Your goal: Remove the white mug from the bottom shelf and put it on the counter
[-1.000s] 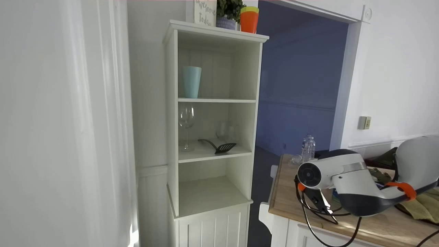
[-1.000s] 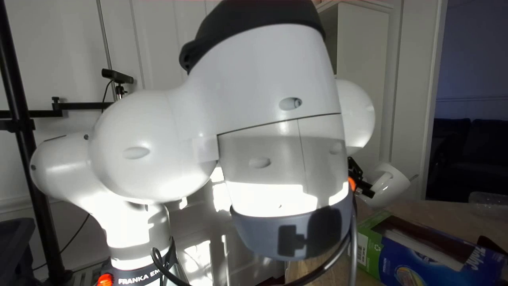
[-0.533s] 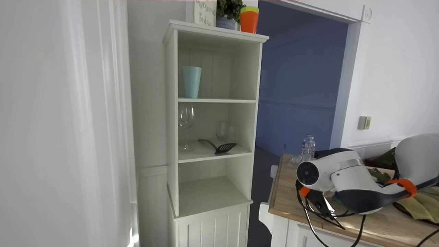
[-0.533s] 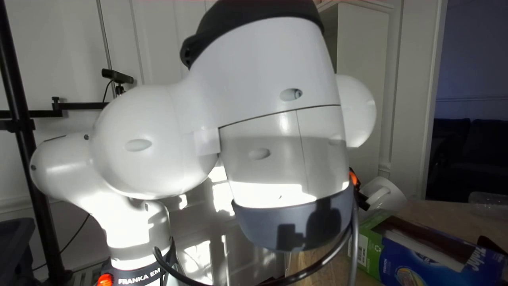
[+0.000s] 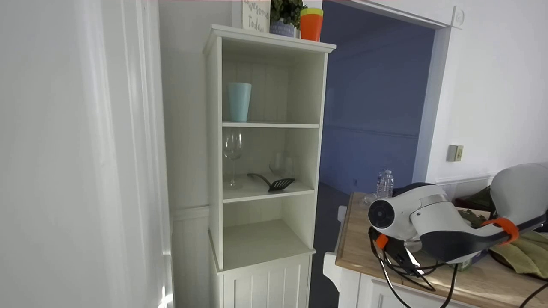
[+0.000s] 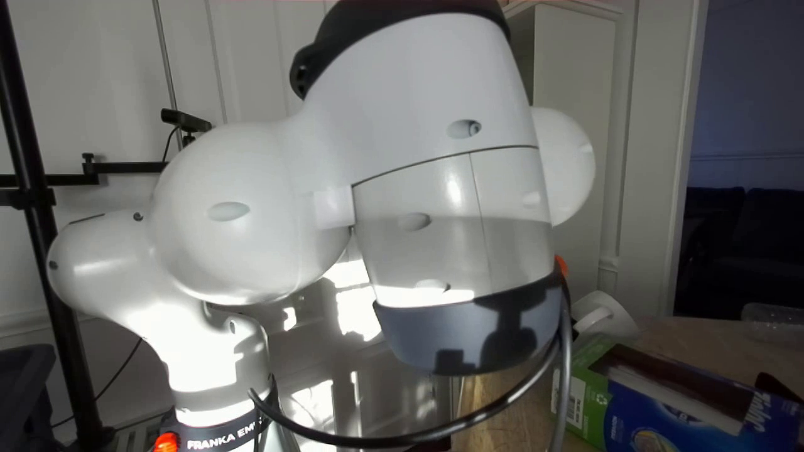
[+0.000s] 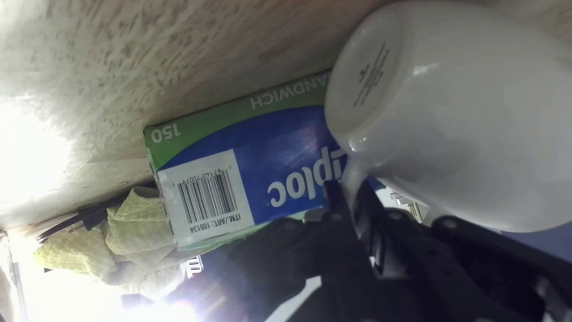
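– Up close in the wrist view, the gripper [image 7: 351,190] is clamped on the handle [image 7: 355,172] of the white mug [image 7: 469,112], and that mug is tilted, near the Ziploc box [image 7: 246,161]!
– Yes, base in plain sight. Is it touching the counter [image 6: 703,339], the worktop under that box?
– Can't tell! In an exterior view the box [image 6: 666,402] hides the mug's lower edge.
– So the placing isn't finished?
– Not by my reading. Left to do: level the mug, settle it beside the box, release the handle, back away.
– And farthest off, the bottom shelf [image 5: 265,244], well apart from the box?
– That half looks won! The mug is out of there, so removal is done, and the carry seems nearly over.
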Controlling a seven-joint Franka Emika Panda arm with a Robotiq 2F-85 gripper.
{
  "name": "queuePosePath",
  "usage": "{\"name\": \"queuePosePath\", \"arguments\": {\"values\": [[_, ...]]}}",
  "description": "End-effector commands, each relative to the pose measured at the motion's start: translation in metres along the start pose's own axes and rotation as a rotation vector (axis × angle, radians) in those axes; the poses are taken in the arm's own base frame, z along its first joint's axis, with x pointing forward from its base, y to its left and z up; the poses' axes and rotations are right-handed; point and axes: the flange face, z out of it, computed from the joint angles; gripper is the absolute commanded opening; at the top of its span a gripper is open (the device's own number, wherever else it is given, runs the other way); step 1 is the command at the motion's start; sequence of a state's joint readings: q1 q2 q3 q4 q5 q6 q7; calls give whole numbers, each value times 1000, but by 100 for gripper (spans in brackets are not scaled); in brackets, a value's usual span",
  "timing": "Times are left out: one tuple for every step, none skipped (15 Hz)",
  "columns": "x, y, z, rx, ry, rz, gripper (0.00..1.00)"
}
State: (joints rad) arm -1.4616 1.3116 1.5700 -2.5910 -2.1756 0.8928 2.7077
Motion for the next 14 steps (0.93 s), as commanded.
{"name": "queuePosePath", "arguments": {"values": [[6, -7, -1, -8, 23, -1, 3], [6, -8, -1, -6, 27, -1, 3], [6, -8, -1, -6, 24, -1, 3], [6, -8, 0, -8, 23, -6, 21], [7, -9, 0, -10, 21, -9, 37], [8, -11, 0, -9, 23, -8, 42], [10, -12, 0, -7, 26, -5, 50], [11, -14, 0, -8, 30, -5, 56], [13, -15, 0, -8, 33, -4, 62], [14, -16, 0, -8, 36, -1, 70], [15, -17, 0, -8, 38, -3, 77], [18, -18, -1, -12, 36, -5, 85], [21, -19, -2, -16, 27, -8, 91], [25, -21, -5, -18, 12, -12, 97]]}}
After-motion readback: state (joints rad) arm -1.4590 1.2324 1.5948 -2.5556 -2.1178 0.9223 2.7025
